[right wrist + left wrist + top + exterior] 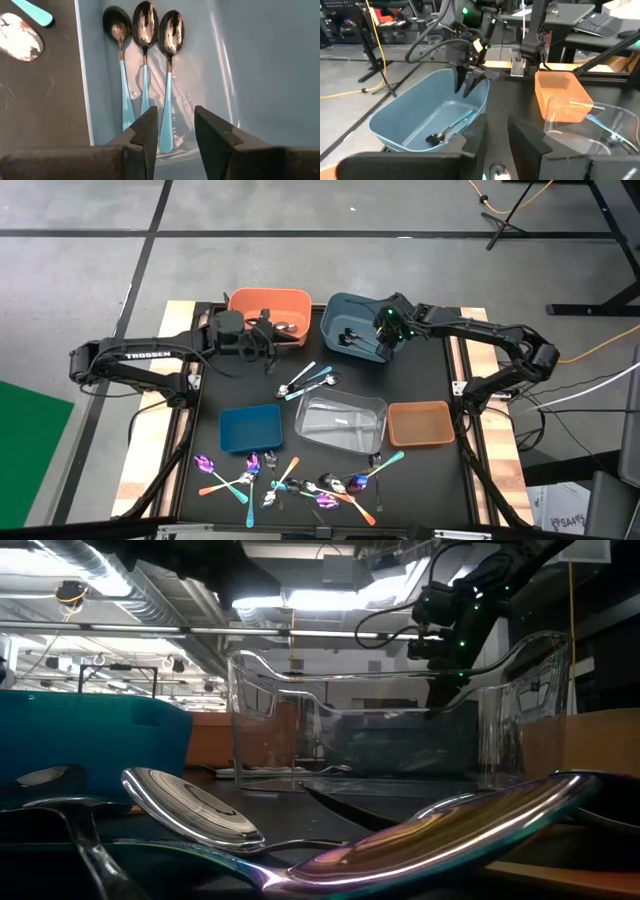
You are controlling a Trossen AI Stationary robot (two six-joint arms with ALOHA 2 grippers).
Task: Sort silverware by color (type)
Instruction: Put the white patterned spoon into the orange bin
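Note:
My right gripper (385, 340) hangs open over the blue-grey bin (355, 320), fingers pointing down. Three spoons with teal handles and dark bowls (145, 75) lie side by side on the bin's floor below the open fingers (175, 135), which touch nothing. My left gripper (268, 332) is open beside the orange bin (270, 305), looking across at the blue-grey bin (410, 120). A few teal-handled pieces (305, 380) lie mid-table. A mixed pile of silver, iridescent, orange- and teal-handled silverware (290, 480) lies along the near edge.
A small blue bin (250, 427), a clear bin (340, 420) and a brown bin (420, 423) stand in a row across the middle of the table. Silver pieces (285, 328) lie in the orange bin. In the low view an iridescent spoon (450, 830) and a silver spoon (190, 805) lie close.

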